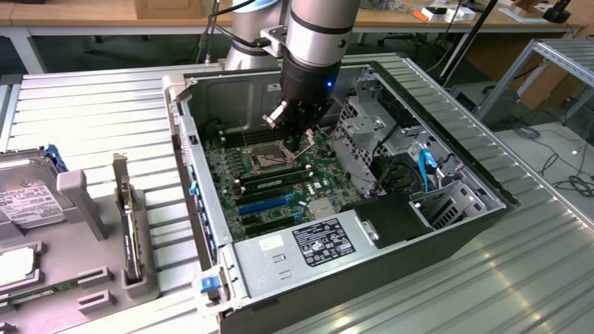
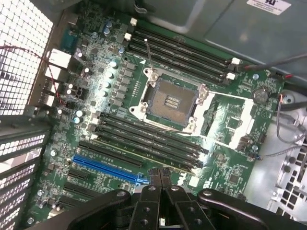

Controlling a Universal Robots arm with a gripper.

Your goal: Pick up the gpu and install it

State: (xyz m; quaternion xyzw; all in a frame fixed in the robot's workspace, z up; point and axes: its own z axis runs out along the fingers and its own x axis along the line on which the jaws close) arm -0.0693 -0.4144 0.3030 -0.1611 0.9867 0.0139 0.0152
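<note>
End effector (image 2: pixel 160 179) clenched, empty, poised above motherboard (image 2: pixel 230 177) inside open computer case (image 1: pixel 199 125); RAM stick (image 2: pixel 144 154) seated in memory slot beside blue slot (image 2: pixel 103 168).

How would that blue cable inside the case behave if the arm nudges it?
The blue cable probably flexes aside: it is thin and hangs in a loose curve. It likely springs back, since its ends look fixed.

Ribbed metal tabletop (image 1: pixel 93 111); wooden desks (image 1: pixel 111 17) behind; grey floor (image 1: pixel 557 149).
</note>
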